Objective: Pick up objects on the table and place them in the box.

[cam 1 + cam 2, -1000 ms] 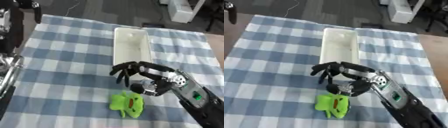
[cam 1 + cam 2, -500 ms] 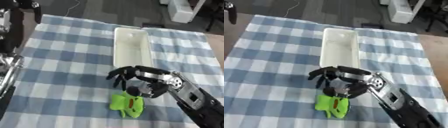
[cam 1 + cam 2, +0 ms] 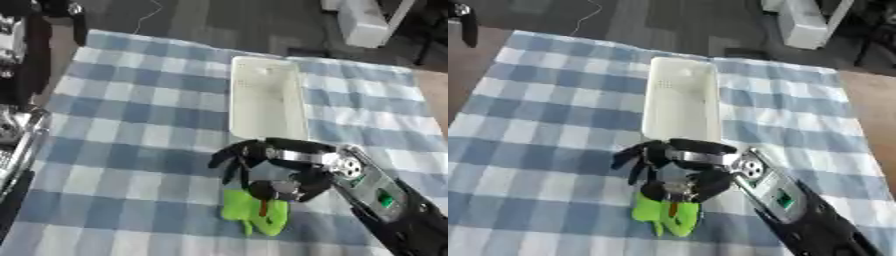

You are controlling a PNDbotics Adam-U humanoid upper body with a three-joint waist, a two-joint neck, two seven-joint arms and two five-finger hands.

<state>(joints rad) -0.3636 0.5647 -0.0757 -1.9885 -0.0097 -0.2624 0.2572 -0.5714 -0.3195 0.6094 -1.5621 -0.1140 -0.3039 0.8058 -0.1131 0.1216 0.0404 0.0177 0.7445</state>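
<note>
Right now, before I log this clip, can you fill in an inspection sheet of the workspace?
Surface: table with blue and white checked cloth.
Job's things: green toy on the cloth; white box beyond it, nothing seen inside.
Clutter: nothing seen.
Robot hands: right robot hand over the toy's top, fingers spread and curved down, not closed on it; left robot hand partly seen at the left edge.
Cables: thin cable on the floor beyond the table.
Surroundings: dark floor, white unit at the far right.

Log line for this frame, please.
right hand: open, over green toy | white box: empty | left hand: partly in view
</note>
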